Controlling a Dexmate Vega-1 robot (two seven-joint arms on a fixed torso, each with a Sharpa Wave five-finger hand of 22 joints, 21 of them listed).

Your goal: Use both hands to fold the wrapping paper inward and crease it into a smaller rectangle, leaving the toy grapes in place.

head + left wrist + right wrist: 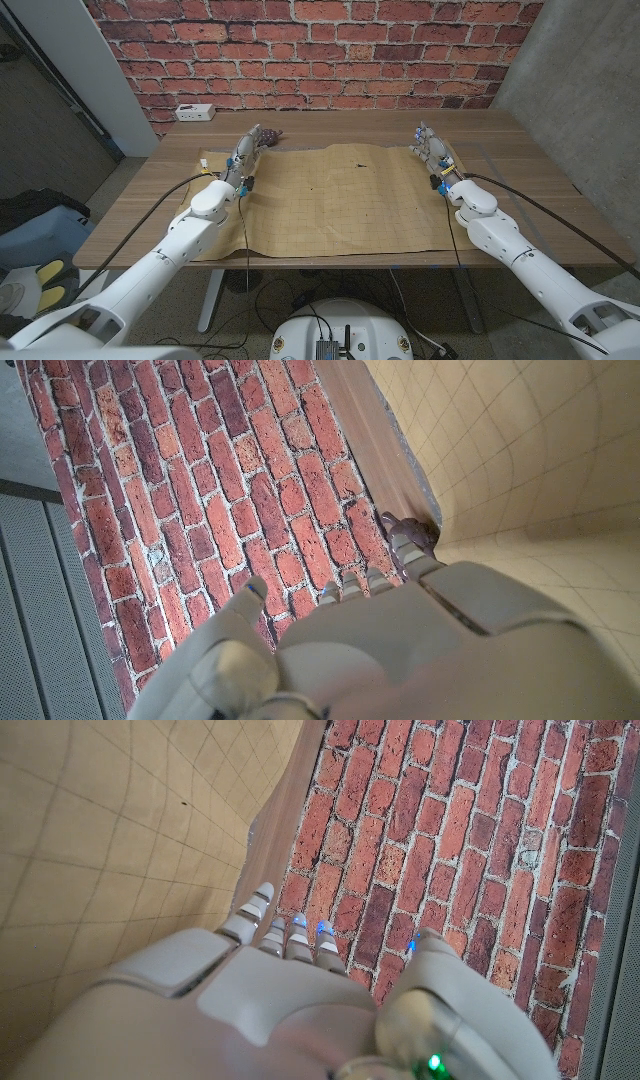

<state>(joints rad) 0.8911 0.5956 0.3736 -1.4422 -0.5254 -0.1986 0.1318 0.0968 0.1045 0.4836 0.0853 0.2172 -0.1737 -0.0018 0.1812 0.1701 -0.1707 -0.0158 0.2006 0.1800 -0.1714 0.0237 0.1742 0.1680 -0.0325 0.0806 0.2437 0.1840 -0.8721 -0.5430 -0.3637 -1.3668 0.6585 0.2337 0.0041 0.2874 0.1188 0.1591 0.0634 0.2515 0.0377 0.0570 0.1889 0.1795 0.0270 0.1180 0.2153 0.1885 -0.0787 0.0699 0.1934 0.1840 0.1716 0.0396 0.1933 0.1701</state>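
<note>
Nearest the robot, the wrapping paper point(340, 200) lies unfolded across the wooden surface point(520, 190), both hands up at its far corners. Left hand point(243, 152) at the far-left corner, right hand point(432, 148) at the far-right, fingers apart, gripping nothing I can see. Best play: pinch both corners together and draw inward evenly. Toy grapes point(267, 136) sit just beyond the far-left corner, so keep the left hand clear. No readable writing, just a printed grid.
</note>
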